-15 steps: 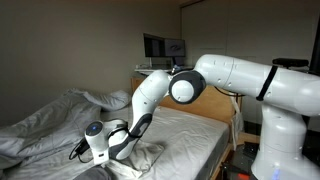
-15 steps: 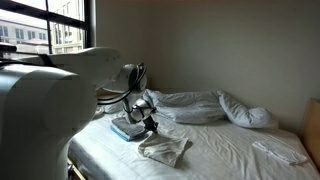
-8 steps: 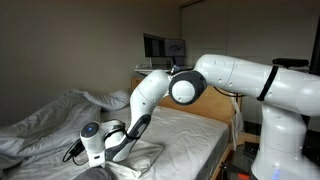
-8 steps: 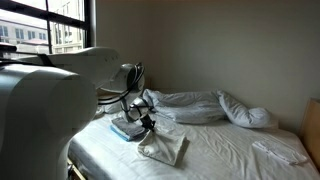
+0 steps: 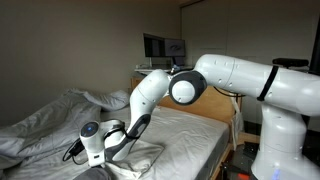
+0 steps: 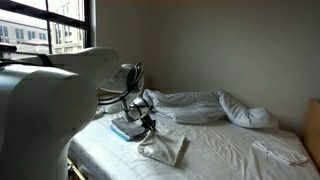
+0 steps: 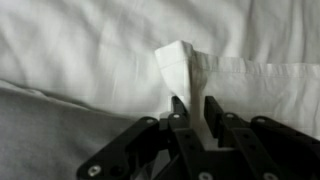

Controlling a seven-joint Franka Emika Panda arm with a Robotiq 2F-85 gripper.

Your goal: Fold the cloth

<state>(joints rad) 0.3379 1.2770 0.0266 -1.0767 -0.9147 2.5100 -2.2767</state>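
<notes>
Cloth [image 7: 185, 65]: thin white fabric with fine wrinkles, pulled up into a small pointed peak in the wrist view, the rest lying flat on the mattress [image 6: 235, 150]. Gripper [image 7: 195, 103]: black fingers [image 7: 178, 108] slightly apart at the peak, opening to let go of the fold. Arm [image 5: 235, 75]: white and glossy with rounded joints, reaching out from its base and bending down, wrist low over the near edge of the bed. In an exterior view the cloth [image 6: 165, 148] is a crumpled, roughly wedge-shaped heap just beside the gripper [image 6: 150, 126], near the bed's front corner. A puffy grey-white duvet [image 6: 200, 105] is bunched behind it, with a small pale folded cloth [image 6: 278, 150] well apart. Only the wrist view shows the release. In an exterior view the arm hides it.
</notes>
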